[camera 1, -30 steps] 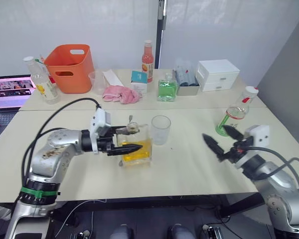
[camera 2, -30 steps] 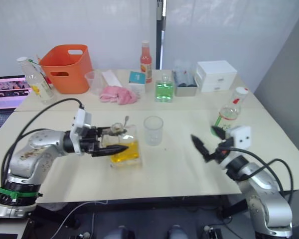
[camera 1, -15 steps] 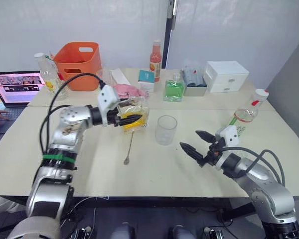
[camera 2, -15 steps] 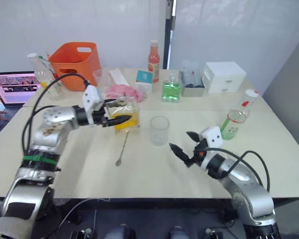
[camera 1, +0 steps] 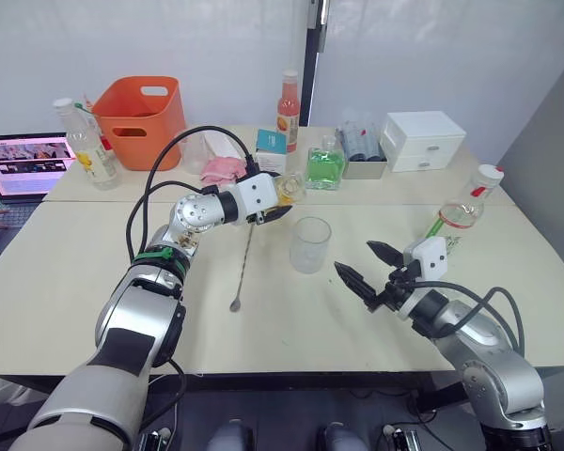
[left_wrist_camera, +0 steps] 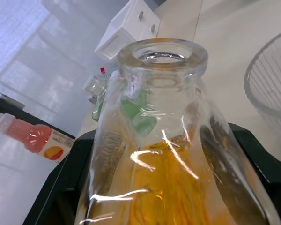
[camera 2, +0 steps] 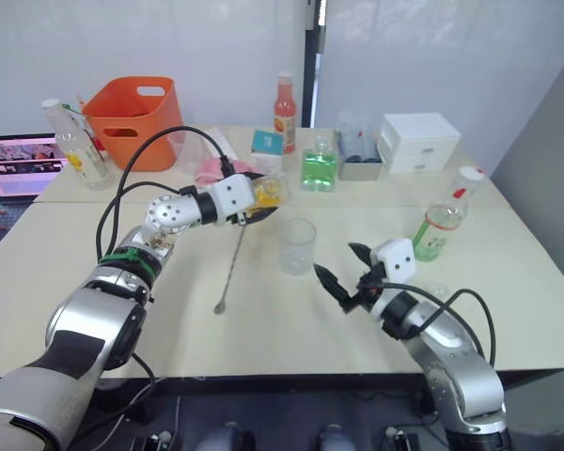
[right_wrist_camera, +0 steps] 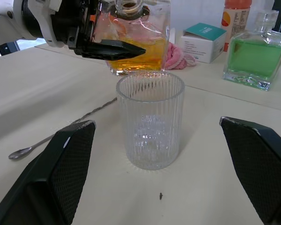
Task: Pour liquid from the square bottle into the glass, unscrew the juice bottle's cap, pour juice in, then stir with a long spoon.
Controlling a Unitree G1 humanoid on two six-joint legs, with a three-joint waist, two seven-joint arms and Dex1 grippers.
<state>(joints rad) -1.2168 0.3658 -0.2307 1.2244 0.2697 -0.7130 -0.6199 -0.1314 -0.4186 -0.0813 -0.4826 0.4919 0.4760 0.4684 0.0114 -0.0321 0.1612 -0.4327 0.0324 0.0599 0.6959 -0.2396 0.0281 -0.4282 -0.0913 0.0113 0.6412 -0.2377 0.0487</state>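
- jaws first: your left gripper [camera 1: 274, 209] is clamped on the square bottle [camera 2: 266, 191], one black finger down each side of the glass body (the left wrist view looks straight up its neck); your right gripper [camera 1: 368, 266] stands wide apart with nothing in it.
- the square bottle is lifted off the table and tipped, its open neck aimed towards the glass [camera 1: 310, 244], which stands at about 4 o'clock from the bottle, near but not under the mouth.
- the glass looks empty in the right wrist view, so you are at the first pour, and no liquid is crossing yet.
- the long spoon [camera 1: 242, 267] lies flat on the table at 9 o'clock from the glass; the juice bottle [camera 1: 460, 214], cap [camera 1: 490, 173] on, stands at 3 o'clock, beyond your right gripper.
- next, by my reading: bring the neck over the rim, then tilt further, slowly (the orange liquid sits low in the body), and keep the right gripper off the glass.
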